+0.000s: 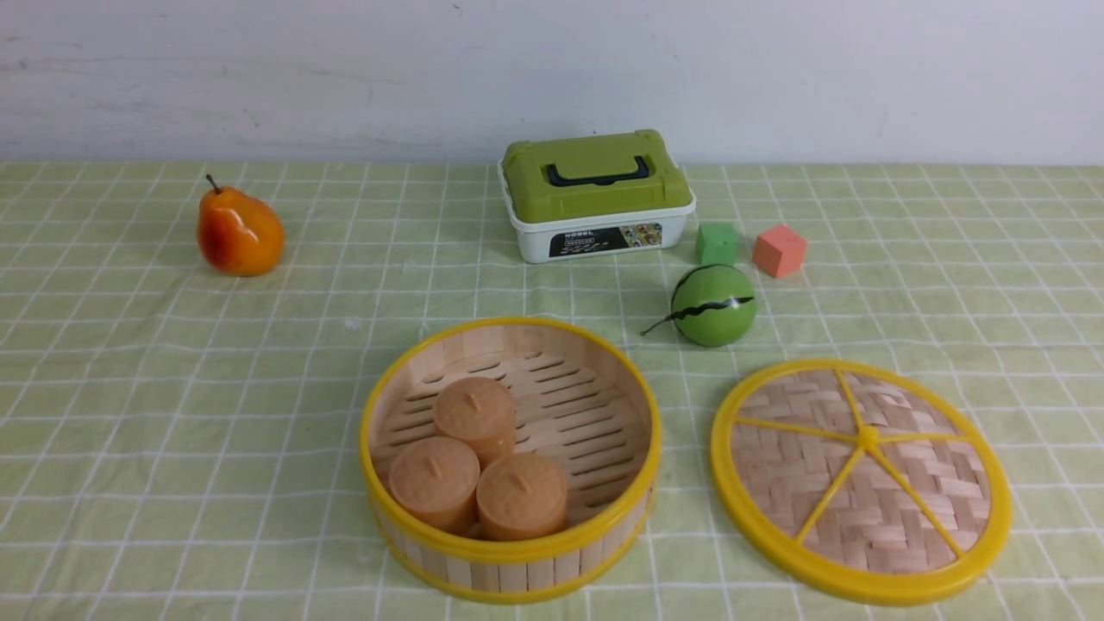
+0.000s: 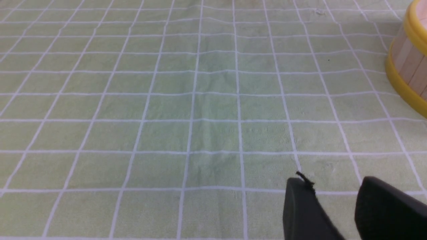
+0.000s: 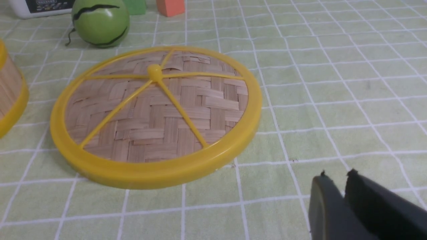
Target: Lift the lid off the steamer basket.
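Steamer basket (image 1: 496,576) sits uncovered, three buns (image 1: 479,461) visible only from the front; lid (image 1: 861,479) lies flat beside it on its right. Wrist views alone show left gripper (image 2: 333,186) parted, empty, and right gripper (image 3: 337,178) narrowly apart, empty.

Pale green checked tablecloth (image 1: 129,388) w/ white grid lines, plain whitish wall (image 1: 259,69) behind, even light.

Steamer basket (image 2: 408,56) and both grippers (image 2: 337,186) (image 3: 337,178) cropped in wrist views; box (image 1: 597,197) label illegible.
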Robot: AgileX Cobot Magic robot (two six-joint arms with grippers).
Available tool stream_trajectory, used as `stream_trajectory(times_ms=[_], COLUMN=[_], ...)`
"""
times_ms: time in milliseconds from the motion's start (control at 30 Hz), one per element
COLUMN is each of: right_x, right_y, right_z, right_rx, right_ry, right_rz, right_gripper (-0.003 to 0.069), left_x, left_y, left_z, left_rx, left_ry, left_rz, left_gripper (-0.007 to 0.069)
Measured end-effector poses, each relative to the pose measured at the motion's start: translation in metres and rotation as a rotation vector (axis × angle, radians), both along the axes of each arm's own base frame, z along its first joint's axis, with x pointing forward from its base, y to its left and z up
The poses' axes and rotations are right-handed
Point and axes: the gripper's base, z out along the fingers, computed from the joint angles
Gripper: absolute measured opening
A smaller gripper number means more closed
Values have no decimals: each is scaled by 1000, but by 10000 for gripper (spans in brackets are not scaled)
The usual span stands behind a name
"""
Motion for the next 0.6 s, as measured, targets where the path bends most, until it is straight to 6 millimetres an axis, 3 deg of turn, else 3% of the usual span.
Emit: stream_trajectory(times_ms=[600], right_x=[0], right_y=[0], right_z=[0], right_rx=[0], right_ry=[0], right_rz=[0], right_gripper=[94], left_x=[0], left_y=[0], left_z=[0], left_rx=[0], left_ry=[0], left_rz=[0], left_gripper=[239])
